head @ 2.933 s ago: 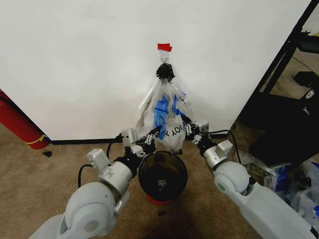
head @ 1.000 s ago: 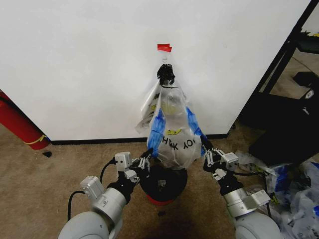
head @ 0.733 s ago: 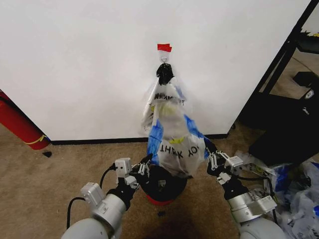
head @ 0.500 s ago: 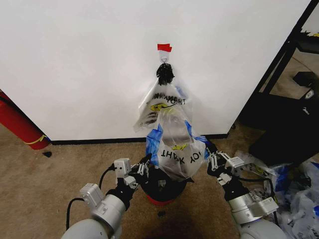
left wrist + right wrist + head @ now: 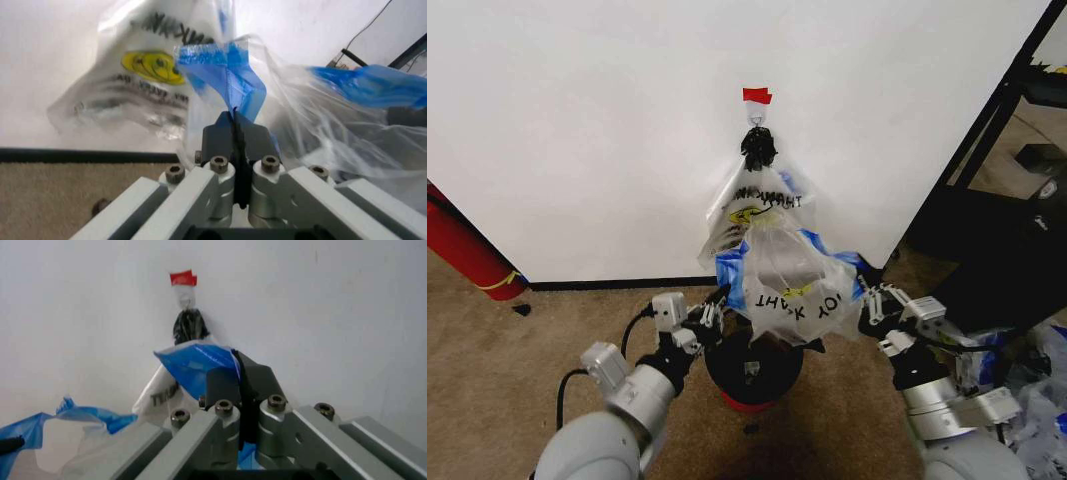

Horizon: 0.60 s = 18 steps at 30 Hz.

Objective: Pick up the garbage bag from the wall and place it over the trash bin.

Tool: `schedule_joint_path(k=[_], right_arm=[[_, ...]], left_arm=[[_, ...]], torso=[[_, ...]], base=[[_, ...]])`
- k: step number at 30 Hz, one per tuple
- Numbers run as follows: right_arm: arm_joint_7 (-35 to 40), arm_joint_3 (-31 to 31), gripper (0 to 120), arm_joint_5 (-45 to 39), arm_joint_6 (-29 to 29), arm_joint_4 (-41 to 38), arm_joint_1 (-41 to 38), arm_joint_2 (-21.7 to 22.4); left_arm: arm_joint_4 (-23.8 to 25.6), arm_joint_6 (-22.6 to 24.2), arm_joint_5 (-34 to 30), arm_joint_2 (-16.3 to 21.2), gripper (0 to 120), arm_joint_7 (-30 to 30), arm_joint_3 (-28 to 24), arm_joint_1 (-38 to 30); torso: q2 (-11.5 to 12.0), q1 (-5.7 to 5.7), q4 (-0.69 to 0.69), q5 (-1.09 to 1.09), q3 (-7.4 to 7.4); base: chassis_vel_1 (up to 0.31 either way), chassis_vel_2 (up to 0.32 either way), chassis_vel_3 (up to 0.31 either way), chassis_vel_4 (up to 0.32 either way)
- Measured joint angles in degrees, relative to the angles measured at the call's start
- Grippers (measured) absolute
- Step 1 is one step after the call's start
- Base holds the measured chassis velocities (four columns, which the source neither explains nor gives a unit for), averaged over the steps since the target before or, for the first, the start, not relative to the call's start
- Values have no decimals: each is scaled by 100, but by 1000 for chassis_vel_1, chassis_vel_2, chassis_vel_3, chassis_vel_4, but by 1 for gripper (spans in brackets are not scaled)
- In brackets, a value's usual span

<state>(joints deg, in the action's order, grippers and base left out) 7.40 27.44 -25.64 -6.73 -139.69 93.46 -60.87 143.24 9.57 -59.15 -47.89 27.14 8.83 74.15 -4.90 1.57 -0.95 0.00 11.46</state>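
Both arms reach forward, one on each side of the trash bin [image 5: 754, 362]. The left gripper [image 5: 717, 303] and right gripper [image 5: 864, 298] have jaws clamped on the garbage bag [image 5: 792, 285] above its rim.

A long red cylinder [image 5: 462, 248] leans at the far left where the floor meets the white backdrop, a yellow band near its lower end. Brown carpet [image 5: 487, 370] covers the floor. On the right stands a black shelf frame [image 5: 1017, 75], with dark equipment [image 5: 997, 250] below it and a heap of crumpled clear and blue plastic bags [image 5: 1037, 385] beside that.
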Motion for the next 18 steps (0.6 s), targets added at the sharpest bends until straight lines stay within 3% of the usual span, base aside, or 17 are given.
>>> schedule_joint_path(k=[18], right_arm=[[-52,183,0,-1007,465,-377,-657,621]], left_arm=[[0,-121,-14,411,0,-242,687,-316]], torso=[[0,0,1,0,0]], base=[[0,0,0,0]])
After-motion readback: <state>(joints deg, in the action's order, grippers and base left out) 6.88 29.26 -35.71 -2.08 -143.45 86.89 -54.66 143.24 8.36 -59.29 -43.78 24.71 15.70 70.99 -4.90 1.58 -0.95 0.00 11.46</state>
